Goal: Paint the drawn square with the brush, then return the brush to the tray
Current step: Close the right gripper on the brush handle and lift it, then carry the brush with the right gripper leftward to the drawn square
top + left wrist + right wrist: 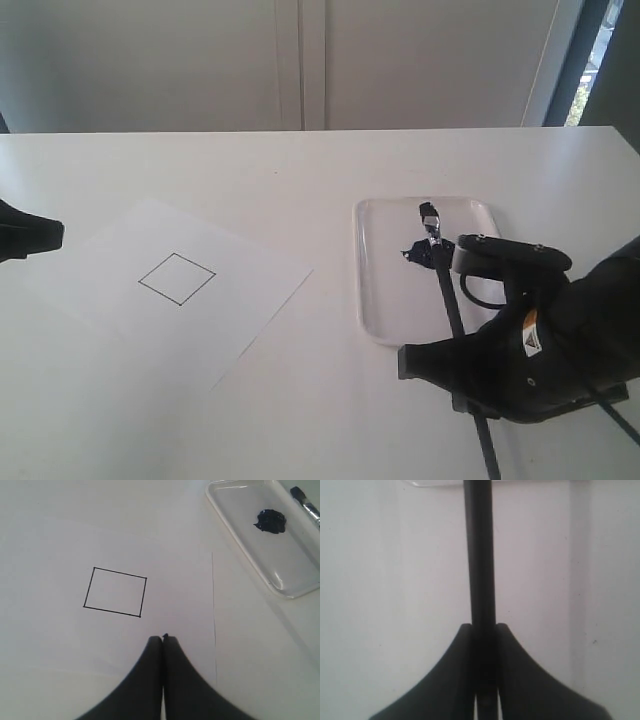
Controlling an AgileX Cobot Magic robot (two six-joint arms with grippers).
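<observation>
The drawn square (177, 278) (115, 591) is a thin black outline with a plain white inside, on a white paper sheet (250, 290). The tray (365, 300) (240, 545) lies to the right of the sheet and holds a dark paint blob (415, 253) (271, 521). The brush (447, 290) (305, 502) (479, 555) runs from the tray's far part, past the blob, back over the near rim. My right gripper (462, 350) (484, 626) is shut on its black handle just outside that rim. My left gripper (55, 235) (163, 638) is shut and empty, at the sheet's left side.
The white table (320, 420) carries only the sheet and the tray. A pale wall (200, 60) stands behind the table's far edge. The right arm's dark body (560, 350) fills the near right corner.
</observation>
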